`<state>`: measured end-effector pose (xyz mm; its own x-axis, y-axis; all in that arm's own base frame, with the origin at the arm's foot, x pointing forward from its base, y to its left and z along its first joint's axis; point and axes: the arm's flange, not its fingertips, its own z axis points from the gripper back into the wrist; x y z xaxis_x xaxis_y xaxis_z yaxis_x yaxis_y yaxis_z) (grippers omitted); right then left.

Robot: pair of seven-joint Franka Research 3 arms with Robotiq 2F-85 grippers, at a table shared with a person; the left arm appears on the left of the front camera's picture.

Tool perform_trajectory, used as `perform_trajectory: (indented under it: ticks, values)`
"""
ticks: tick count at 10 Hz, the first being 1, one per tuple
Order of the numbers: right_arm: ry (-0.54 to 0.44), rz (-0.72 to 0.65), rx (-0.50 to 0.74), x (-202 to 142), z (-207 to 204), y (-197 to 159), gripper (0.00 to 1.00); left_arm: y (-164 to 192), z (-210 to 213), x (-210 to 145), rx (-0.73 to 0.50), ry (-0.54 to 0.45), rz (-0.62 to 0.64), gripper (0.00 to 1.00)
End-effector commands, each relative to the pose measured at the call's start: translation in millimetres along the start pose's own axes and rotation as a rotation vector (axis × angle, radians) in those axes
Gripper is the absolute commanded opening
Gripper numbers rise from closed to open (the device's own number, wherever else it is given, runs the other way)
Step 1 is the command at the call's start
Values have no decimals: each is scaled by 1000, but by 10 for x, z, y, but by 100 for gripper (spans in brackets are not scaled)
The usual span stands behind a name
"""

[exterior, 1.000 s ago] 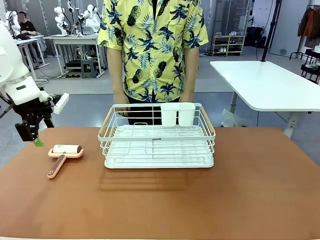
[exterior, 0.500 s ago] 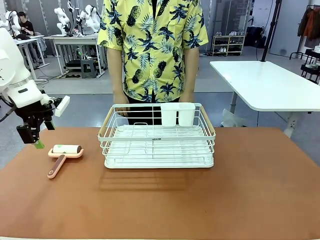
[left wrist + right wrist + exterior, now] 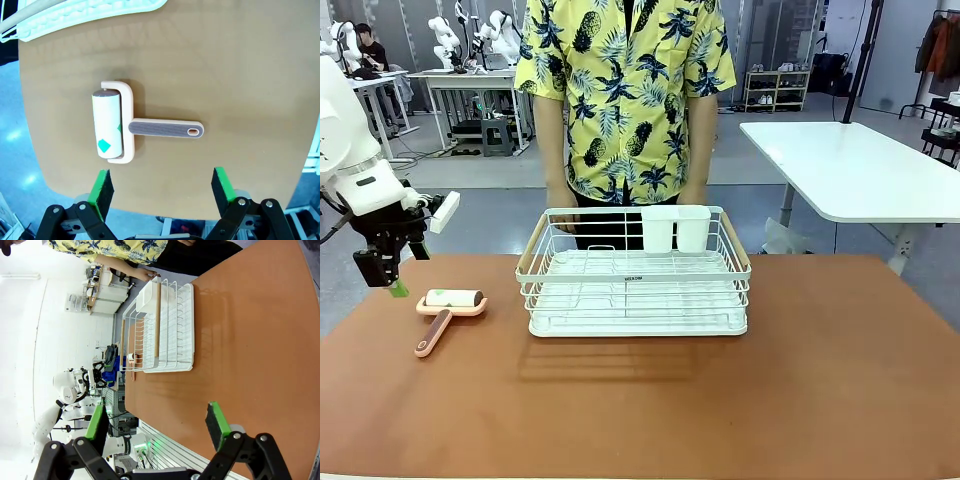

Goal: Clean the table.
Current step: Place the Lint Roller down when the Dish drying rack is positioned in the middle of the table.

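Observation:
The reddish-brown table [image 3: 720, 400] carries a pink lint roller [image 3: 445, 308] with a white roll near its left end. My left gripper [image 3: 393, 284] hangs open above the table's left edge, just left of the roller and apart from it. In the left wrist view the roller [image 3: 120, 127] lies flat beyond the green pads [image 3: 102, 186], and nothing sits between them. My right gripper [image 3: 156, 422] stands open and empty over the table [image 3: 240, 340].
A white wire rack [image 3: 635, 275] with two white cups at its back stands mid-table. A person in a yellow patterned shirt stands just behind it, hands near its far rim. A white-topped table [image 3: 860, 170] stands at the back right.
My left gripper has held still. The roller and rack have not moved.

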<state>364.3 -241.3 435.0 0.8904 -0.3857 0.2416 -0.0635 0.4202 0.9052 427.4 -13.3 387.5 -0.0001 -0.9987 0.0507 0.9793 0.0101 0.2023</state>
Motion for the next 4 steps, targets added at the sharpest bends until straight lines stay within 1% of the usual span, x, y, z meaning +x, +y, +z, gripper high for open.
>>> perform_trajectory:
  ticks: [1, 4]
  values:
    - [0, 9, 12, -16, 14, 21, 100, 16, -6, -15, 18, 2, 4, 100]
    - [0, 9, 12, -16, 14, 21, 100, 16, -6, -15, 18, 2, 4, 100]
